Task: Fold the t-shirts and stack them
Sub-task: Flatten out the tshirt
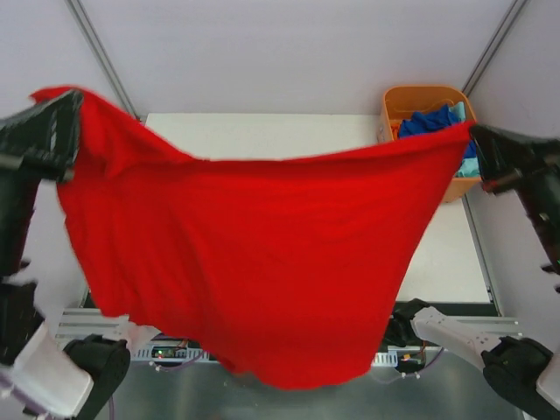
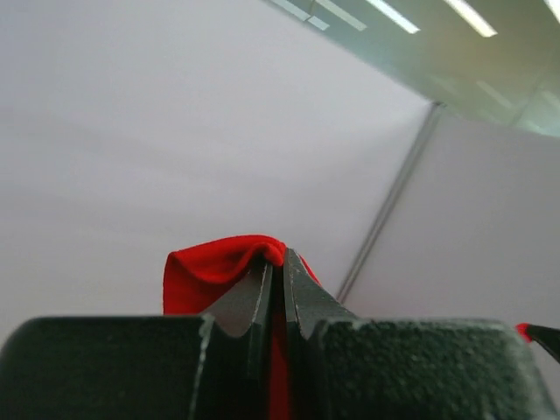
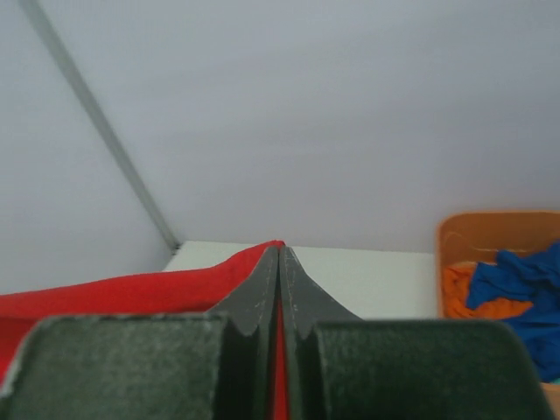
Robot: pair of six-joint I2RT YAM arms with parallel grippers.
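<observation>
The bright red t-shirt [image 1: 254,262] hangs spread wide in the air above the table, held by two corners. My left gripper [image 1: 72,103] is shut on its upper left corner; in the left wrist view the red cloth [image 2: 210,271] bulges over the closed fingertips of the left gripper [image 2: 278,255]. My right gripper [image 1: 474,133] is shut on the upper right corner; in the right wrist view the red cloth [image 3: 131,293] runs left from the closed right gripper [image 3: 278,249]. Royal blue [image 1: 429,121], orange and pale teal shirts lie in the tub.
The orange plastic tub [image 1: 425,94] stands at the table's [image 1: 262,136] back right corner; it also shows in the right wrist view [image 3: 490,232] with blue cloth [image 3: 521,280]. The hanging shirt hides most of the white table. Grey walls surround it.
</observation>
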